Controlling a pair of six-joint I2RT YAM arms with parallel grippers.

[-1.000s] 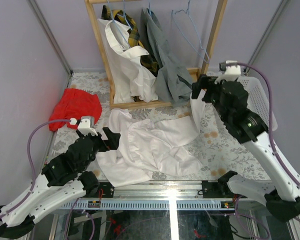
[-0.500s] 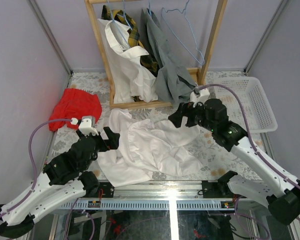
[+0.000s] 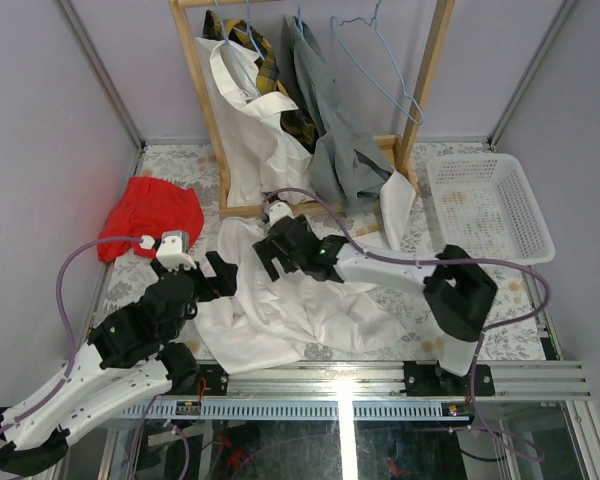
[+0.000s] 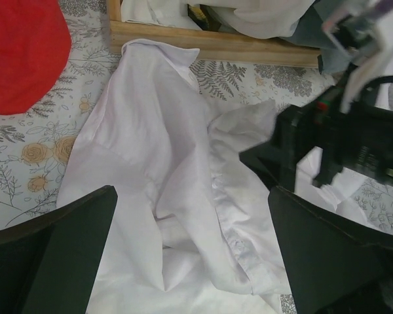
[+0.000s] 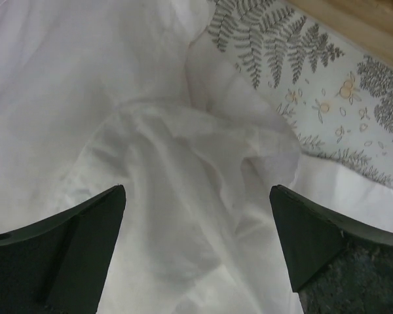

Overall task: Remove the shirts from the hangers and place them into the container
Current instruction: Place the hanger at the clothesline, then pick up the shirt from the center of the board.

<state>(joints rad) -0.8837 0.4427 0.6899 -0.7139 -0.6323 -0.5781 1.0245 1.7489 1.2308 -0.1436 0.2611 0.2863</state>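
Note:
A white shirt [image 3: 290, 300] lies crumpled on the table, one end propped against the rack's right post [image 3: 398, 205]. My right gripper [image 3: 272, 255] hovers open just above that shirt [image 5: 183, 163], nothing between its fingers [image 5: 196, 242]. My left gripper [image 3: 223, 275] stands open at the shirt's left edge, aimed over its folds [image 4: 193, 248]. On the rack hang a white shirt [image 3: 250, 130], a plaid shirt [image 3: 265, 65] and a grey shirt [image 3: 330, 130] on blue hangers [image 3: 242, 50]. One hanger [image 3: 380, 65] hangs bare. The white container [image 3: 490, 205] stands at the right, with no shirt in it.
The wooden rack frame [image 3: 425, 70] and its base [image 3: 280, 208] stand at the back middle. A red cloth [image 3: 155, 210] lies at the left near the wall. The right arm's black gripper body [image 4: 354, 131] fills the right side of the left wrist view.
The right arm has swung left, from beside the container to above the white shirt on the table. The bare hanger has swayed a little. The left arm has stayed put.

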